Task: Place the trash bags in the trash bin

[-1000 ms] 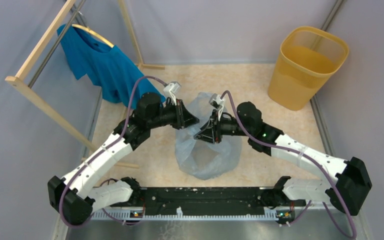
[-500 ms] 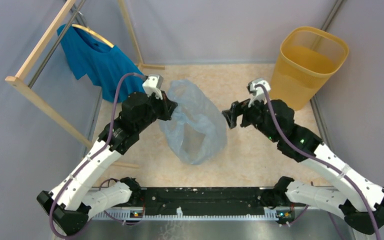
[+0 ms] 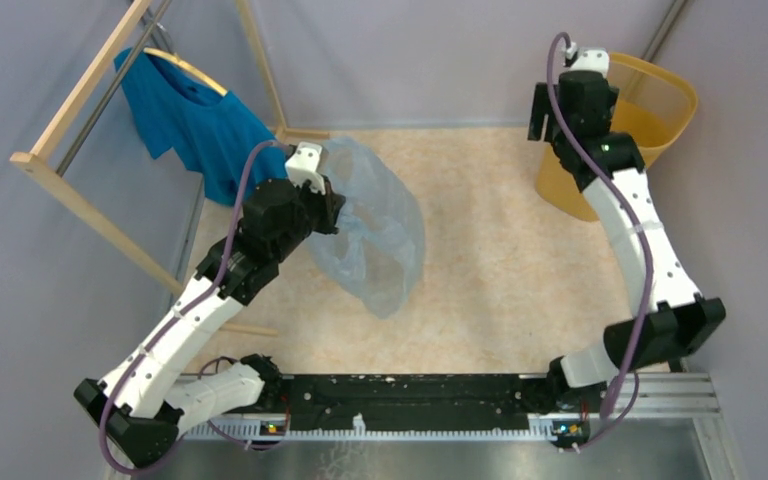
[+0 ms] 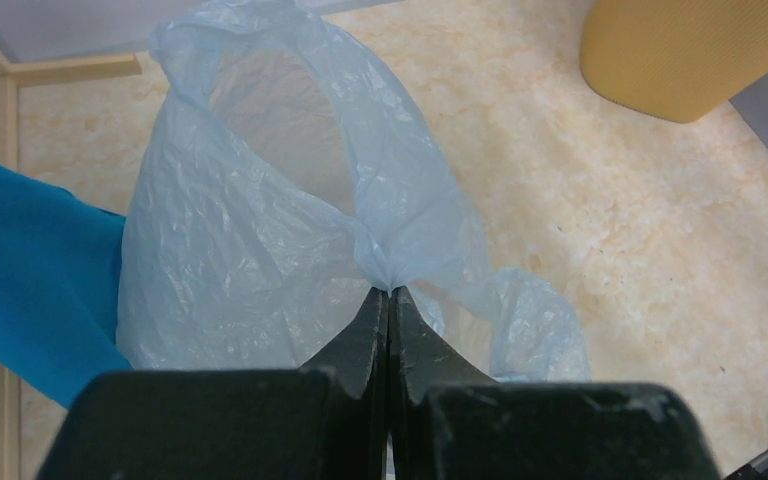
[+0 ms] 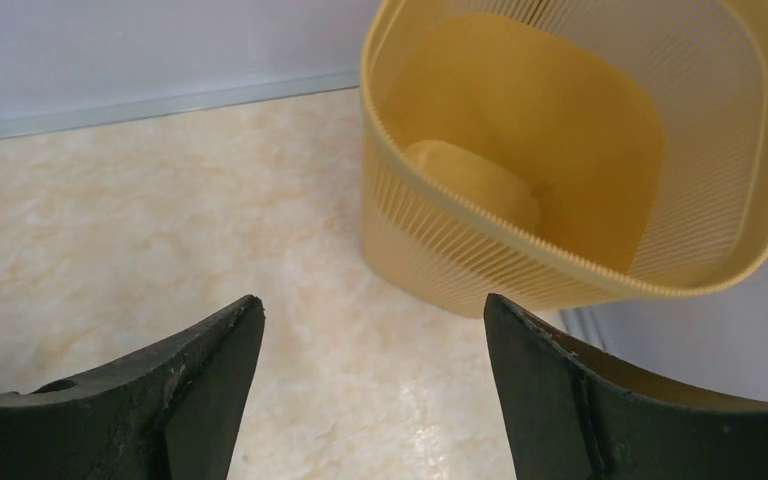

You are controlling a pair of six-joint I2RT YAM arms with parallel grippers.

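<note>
So here's where we're at. Our left gripper (image 4: pixel 388 292) has its jaws pressed tight together on a gathered twist of the bag (image 3: pixel 378 235), so we're pinching it by one bunched bit of film. In the left wrist view the rest of the bag balloons out from that pinch toward 12 o'clock, all crinkly, with its mouth gaping.

From the top camera the bag sits at roughly 10 to 11 o'clock from the middle of the table (image 3: pixel 500 250) and trails off the gripper toward 5 o'clock. We can't tell if its lower end touches the table. It's just beside the blue shirt (image 3: pixel 200 125), which hangs on the wooden rack (image 3: pixel 65 110) out at 10 o'clock. Whether film and cloth actually touch, we can't say either.

The bin (image 3: pixel 672 90) stands upright way over in the 1 o'clock corner, well apart from the bag, so the bag is outside it.

Our right gripper (image 5: pixel 370 305) is spread wide, with only table showing between its fingers. It's up high by the bin's 9 o'clock side, and the bin shows at about 1 o'clock in its own camera.
</note>
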